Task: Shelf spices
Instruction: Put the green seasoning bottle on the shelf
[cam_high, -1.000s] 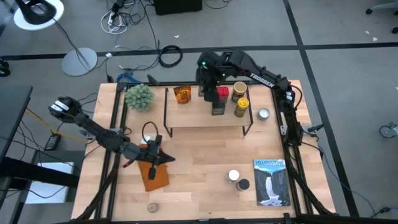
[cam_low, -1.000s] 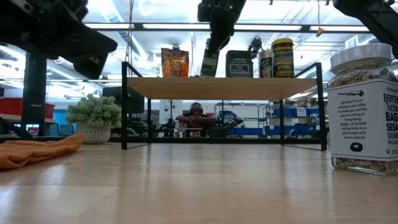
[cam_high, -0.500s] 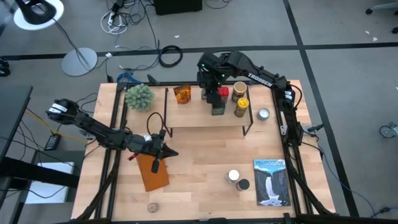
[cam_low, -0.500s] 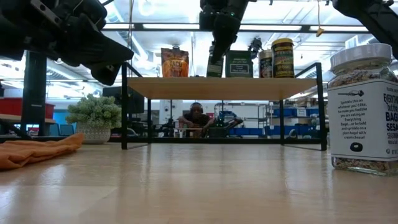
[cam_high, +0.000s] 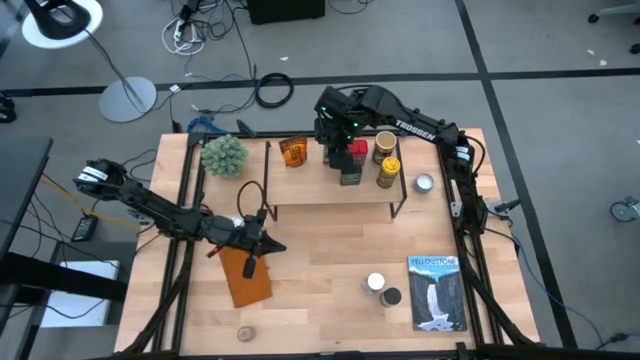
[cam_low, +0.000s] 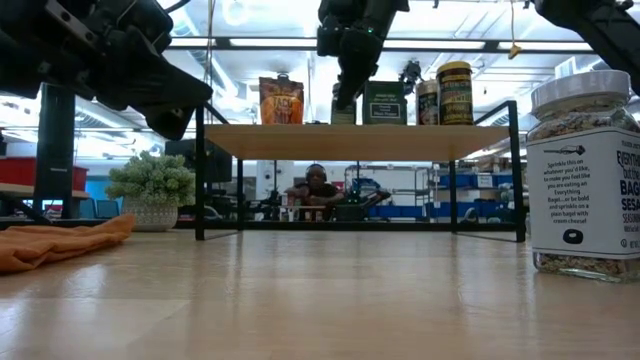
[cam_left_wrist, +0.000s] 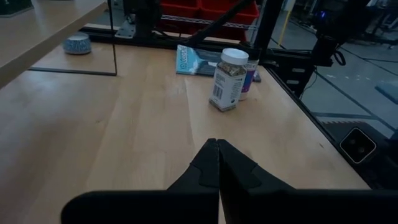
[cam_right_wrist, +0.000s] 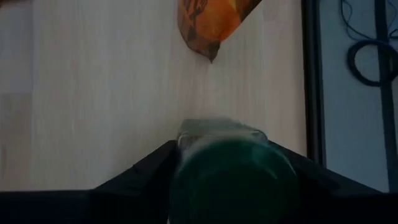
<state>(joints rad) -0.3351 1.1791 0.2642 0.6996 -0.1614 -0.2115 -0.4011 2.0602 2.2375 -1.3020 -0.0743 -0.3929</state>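
My right gripper (cam_low: 345, 60) hangs over the shelf (cam_low: 360, 142), part open around a green-lidded spice jar (cam_low: 343, 106) whose lid fills the right wrist view (cam_right_wrist: 231, 171). On the shelf's board stand an orange pouch (cam_high: 292, 151), a dark green tin (cam_high: 350, 176) and two yellow-lidded jars (cam_high: 387, 172). A white-lidded jar (cam_left_wrist: 227, 78) and a dark-lidded one (cam_high: 391, 297) rest on the table near the front right. My left gripper (cam_left_wrist: 217, 155) is shut on nothing, above the table beside the orange-brown cloth (cam_high: 248, 280). My right gripper has the jar's upper part (cam_right_wrist: 186, 140) between its two fingers (cam_right_wrist: 146, 171), one on each side. The fingers come from above, slanting down. The jar stands upright with its base on the shelf's top board, between the pouch and the tin.
A potted plant (cam_high: 223, 155) stands off the shelf's left end and a small white tin (cam_high: 424, 183) off its right end. A blue-and-white book (cam_high: 437, 292) lies at the front right. A small tan lid (cam_high: 244, 333) lies near the front edge.
My right gripper has sunk a little; the jar, which hung tilted just over the board, now stands upright on it. My left gripper has swung a little toward the table's right edge, still shut, then kept still.
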